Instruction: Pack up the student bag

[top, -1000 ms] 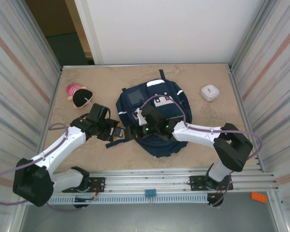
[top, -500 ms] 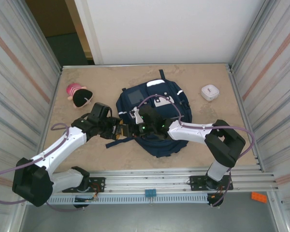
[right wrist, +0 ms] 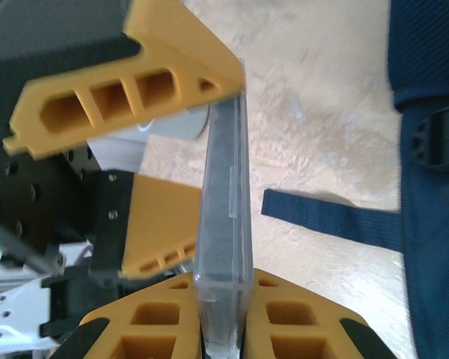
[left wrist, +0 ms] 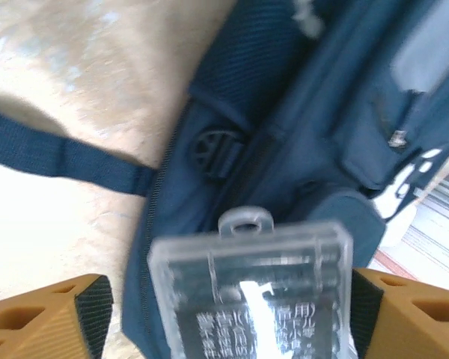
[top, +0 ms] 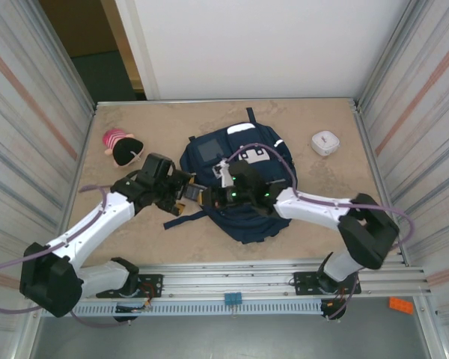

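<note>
The step in hand looks like a hand-over, made above the table (top: 165,120) just left of the student bag. Farthest left lies one plush toy (top: 122,148), pink-striped and black, untouched. Next comes the left pincer (left wrist: 228,292), whose orange fingers stand apart on either side of one clear plastic case (left wrist: 251,288). A gap shows on one side, so I judge it is not gripping. The right pincer (right wrist: 223,288) is clamped on the thin edge of that same case. One student bag (top: 243,224) lies flat mid-table, partly under the right arm, with one dark strap (left wrist: 67,161) trailing leftward. Far right sits one small white box (top: 325,142), well apart from the bag. The next move calls for the left pincer to back clear and for the right to carry the case to an opening in the bag. Whether a compartment is unzipped I cannot tell.
</note>
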Robot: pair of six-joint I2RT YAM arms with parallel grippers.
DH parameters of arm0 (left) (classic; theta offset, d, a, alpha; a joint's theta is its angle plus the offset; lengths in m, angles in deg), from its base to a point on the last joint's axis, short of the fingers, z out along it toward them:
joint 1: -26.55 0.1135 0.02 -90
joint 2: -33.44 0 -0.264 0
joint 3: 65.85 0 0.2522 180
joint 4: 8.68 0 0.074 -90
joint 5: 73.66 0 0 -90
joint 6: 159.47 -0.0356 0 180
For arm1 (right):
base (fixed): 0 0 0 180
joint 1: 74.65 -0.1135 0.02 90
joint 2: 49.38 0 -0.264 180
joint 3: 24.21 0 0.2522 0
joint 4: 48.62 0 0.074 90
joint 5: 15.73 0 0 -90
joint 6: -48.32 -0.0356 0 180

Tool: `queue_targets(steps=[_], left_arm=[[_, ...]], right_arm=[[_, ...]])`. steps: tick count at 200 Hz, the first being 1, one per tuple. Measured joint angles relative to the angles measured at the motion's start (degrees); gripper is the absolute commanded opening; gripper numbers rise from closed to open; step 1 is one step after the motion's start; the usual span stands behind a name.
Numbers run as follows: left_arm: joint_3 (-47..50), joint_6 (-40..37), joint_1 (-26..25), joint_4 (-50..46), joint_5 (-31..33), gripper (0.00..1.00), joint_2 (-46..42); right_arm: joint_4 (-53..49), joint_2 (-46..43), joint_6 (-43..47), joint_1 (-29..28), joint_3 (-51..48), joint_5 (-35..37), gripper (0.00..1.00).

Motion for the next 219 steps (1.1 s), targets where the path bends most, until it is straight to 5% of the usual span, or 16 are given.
queue_targets(steps=[71,138,172,219], left_arm=[[-10.21,-41.68,-12.55,0.94,17.31,0.82,3.96],[-9.94,-91.73,-23.15,16.57,9.14,0.96,12.63],[-10.01,-103.47,-24.46,19.28,7.15,0.99,20.59],[-11.98,-108.26,-24.41,22.51,7.98,0.93,28.46]], right_arm=[[-16.41,-25.2,4.26,26.43,-4.28,-9.42,0.08],[-33.07,-27.5,10.71,51.63,-4.33,-24.9,0.07],[-37.81,-27.52,13.57,57.11,-4.66,-28.11,0.07],[-40.57,-28.39,14.88,57.46,-5.73,-29.03,0.05]])
